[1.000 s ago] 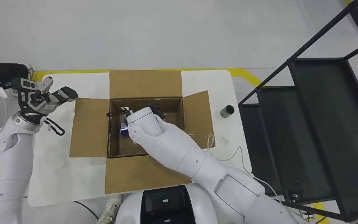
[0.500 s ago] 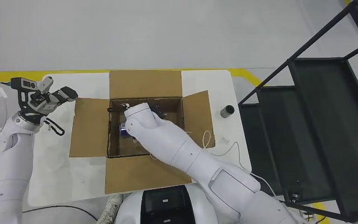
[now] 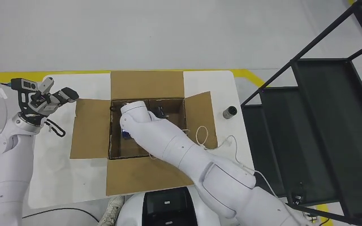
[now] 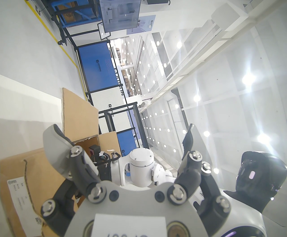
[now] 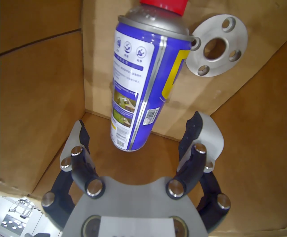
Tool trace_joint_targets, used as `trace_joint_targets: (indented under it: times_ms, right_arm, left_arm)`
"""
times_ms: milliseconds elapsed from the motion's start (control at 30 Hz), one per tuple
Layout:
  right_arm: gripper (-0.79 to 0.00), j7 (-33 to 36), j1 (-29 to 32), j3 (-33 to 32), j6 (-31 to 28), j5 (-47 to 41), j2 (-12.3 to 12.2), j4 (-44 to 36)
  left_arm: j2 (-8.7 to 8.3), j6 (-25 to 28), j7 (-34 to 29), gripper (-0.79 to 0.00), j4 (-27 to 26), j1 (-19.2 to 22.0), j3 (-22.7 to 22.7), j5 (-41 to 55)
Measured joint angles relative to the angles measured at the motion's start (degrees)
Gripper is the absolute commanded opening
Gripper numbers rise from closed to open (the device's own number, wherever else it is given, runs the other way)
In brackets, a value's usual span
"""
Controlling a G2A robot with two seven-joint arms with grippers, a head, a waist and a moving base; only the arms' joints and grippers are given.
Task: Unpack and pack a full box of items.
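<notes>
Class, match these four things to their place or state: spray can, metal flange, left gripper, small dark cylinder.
1. spray can
2. metal flange
3. left gripper
4. small dark cylinder

a. on the table beside the box
b. open, empty, outside the box
c. in the box, ahead of the right gripper
d. in the box, by the red cap

Pairs: 1-c, 2-d, 3-b, 4-a.

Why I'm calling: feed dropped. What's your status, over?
Right claw open in box, facing spray can. Left claw open, outside box. Metal flange beside can.
</notes>
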State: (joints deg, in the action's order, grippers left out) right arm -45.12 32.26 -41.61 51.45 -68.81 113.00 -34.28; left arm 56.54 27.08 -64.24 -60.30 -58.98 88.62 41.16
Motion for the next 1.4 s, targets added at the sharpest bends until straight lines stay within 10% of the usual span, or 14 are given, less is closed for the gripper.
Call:
trace_joint_targets:
  times_ms: [467,633,800,1400]
  right_arm:
    - [-0.052,8.0,-4.6,2.2,-2.6,-0.2,2.2,11.8]
    - [-0.619,9.0,-5.0,2.3,-3.0,-0.2,2.4,13.3]
    - [-0.773,8.5,-5.2,2.2,-3.1,0.0,2.5,13.7]
    - [-0.785,-5.5,-1.9,4.1,-3.6,-1.6,1.9,1.1]
  left_arm:
    - [0.00,0.0,0.0,0.000,0.0,0.0,0.0,0.0]
    - [0.00,0.0,0.0,0.000,0.0,0.0,0.0,0.0]
    - [0.00,0.0,0.0,0.000,0.0,0.0,0.0,0.0]
    - [0.00,0.0,0.0,0.000,0.0,0.0,0.0,0.0]
